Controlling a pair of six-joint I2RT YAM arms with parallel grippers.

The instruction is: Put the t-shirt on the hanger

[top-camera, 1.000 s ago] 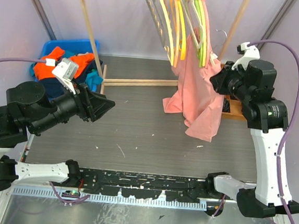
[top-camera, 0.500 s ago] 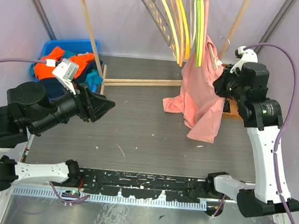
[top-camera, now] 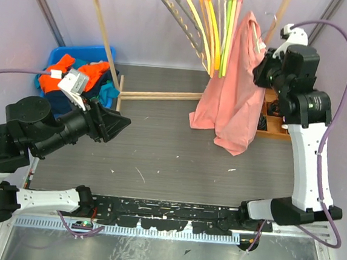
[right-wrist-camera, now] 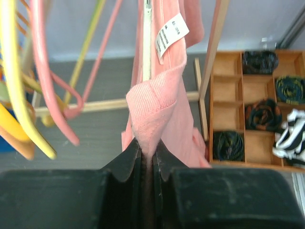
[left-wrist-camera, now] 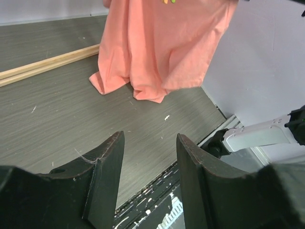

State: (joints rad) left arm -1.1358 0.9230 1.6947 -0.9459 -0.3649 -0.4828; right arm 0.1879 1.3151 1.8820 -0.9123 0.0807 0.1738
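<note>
Pinching the collar of the t-shirt [top-camera: 234, 99], the right pincer [right-wrist-camera: 147, 148] held it up at two o'clock; the left pincer [left-wrist-camera: 147, 157] gaped empty at nine o'clock.

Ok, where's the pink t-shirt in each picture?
Top external: the t-shirt hangs right of centre, near the top.
Left wrist: t-shirt at the top middle.
Right wrist: t-shirt in the middle, collar pinched by the right gripper.
Shared landmark: the wooden rail running up to the shirt.

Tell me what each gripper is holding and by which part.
The right gripper pinches the t-shirt by its ribbed collar; the left gripper holds nothing.
</note>
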